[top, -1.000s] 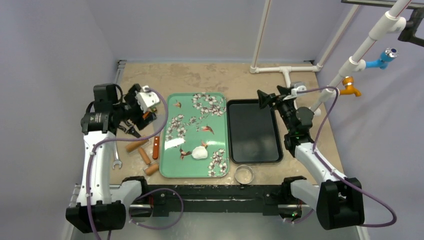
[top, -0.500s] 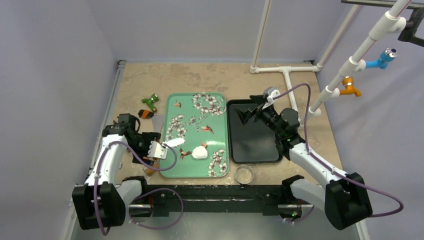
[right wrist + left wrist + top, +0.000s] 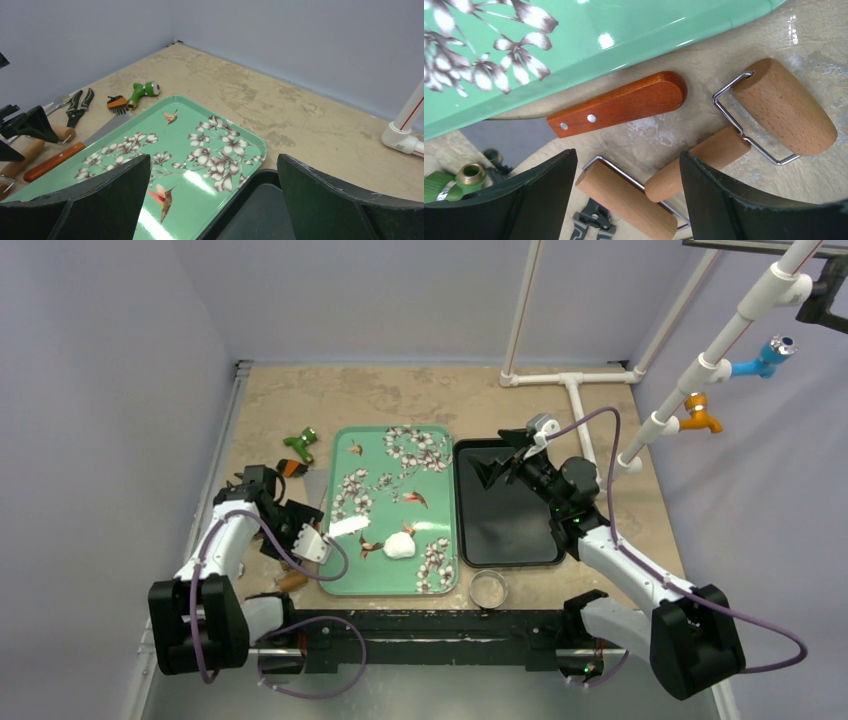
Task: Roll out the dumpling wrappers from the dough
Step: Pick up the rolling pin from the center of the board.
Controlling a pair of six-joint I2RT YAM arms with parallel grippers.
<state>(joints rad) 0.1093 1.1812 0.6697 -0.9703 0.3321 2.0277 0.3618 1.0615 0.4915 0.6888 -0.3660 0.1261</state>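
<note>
Hovering low over the desk [image 3: 724, 55], our left hand [image 3: 628, 159] has its fingers [image 3: 744, 205] apart and grips nothing; the handle of the roller [image 3: 696, 161] lies just below the gap, its long axis slanting across it. Our right hand [image 3: 482, 472], also wide apart, is far off above the black tray [image 3: 505, 510]. The dough [image 3: 400, 546] sits on the green tray [image 3: 445, 510], to the right of the left hand. A second ago this hand was higher and further back; now it has come down.
</note>
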